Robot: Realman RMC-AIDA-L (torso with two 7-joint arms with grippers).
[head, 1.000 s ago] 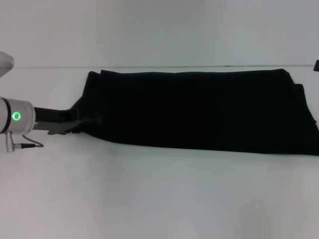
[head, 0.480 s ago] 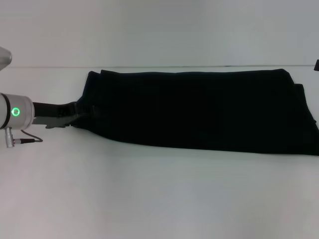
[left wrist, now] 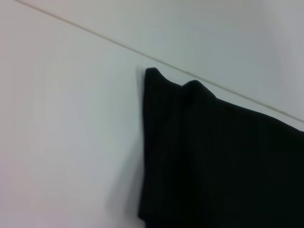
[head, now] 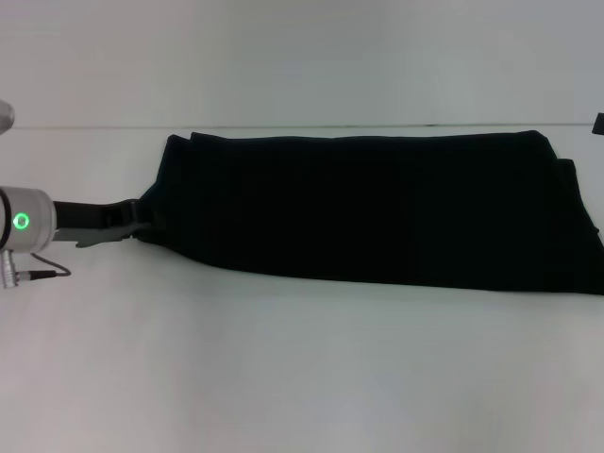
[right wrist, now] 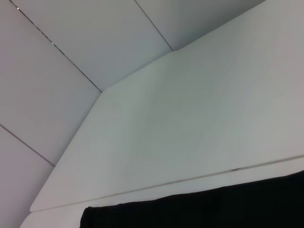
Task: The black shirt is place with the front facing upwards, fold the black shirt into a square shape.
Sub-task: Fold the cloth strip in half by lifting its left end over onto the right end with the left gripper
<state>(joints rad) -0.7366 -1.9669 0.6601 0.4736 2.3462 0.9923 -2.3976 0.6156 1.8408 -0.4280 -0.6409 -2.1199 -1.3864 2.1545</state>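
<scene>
One left claw [head: 142, 219] | at black shirt [head: 377, 208] left edge | grip unclear

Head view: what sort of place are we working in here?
Probably a bare lab or test bench, not a home. A plain white table meets a blank pale panelled wall, and the black shirt lies on it folded into a long band. The left gripper sits at the shirt's left end.
</scene>
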